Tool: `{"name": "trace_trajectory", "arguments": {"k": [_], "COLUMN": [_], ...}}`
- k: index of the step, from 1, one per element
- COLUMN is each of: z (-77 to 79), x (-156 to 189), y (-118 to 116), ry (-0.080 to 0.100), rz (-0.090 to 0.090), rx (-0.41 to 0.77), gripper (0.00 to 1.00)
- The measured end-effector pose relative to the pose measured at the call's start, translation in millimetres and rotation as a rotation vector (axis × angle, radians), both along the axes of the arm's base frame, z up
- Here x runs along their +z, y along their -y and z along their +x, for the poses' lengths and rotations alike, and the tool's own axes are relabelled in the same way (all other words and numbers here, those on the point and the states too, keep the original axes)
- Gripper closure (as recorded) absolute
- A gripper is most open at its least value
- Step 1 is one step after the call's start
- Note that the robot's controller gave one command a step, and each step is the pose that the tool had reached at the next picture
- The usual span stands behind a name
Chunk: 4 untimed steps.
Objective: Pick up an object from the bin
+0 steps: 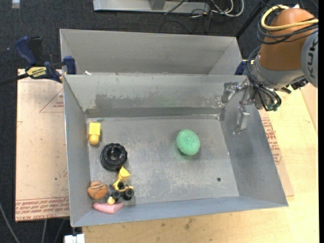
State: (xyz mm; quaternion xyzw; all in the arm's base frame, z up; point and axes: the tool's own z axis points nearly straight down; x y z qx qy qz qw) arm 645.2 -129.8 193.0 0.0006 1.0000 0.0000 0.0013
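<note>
- Green egg-shaped ball lies alone on the bin floor, a little toward 3 o'clock from centre.
- Gripper hangs at 2 o'clock over the right slope, apart from the ball. It has nothing visible in its grasp, and how far open it is cannot be told.
- Yellow block, black ring and small heap sit around 8 o'clock.
</note>
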Motion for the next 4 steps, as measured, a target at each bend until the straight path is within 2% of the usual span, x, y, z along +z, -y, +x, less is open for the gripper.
{"name": "trace_trajectory", "arguments": {"k": [1, 2, 3, 4], "z": [1.5, -3.5, -33.4, -20.2], "x": [-42, -90, -121, -123], "y": [-33, -45, -42, -54], "ry": [0.006, 0.0, 0.0, -0.001], "rz": [-0.002, 0.002, 0.001, 0.0], "rx": [0.058, -0.001, 0.07, 0.138], "gripper": [0.0, 0.0, 0.0, 0.0]}}
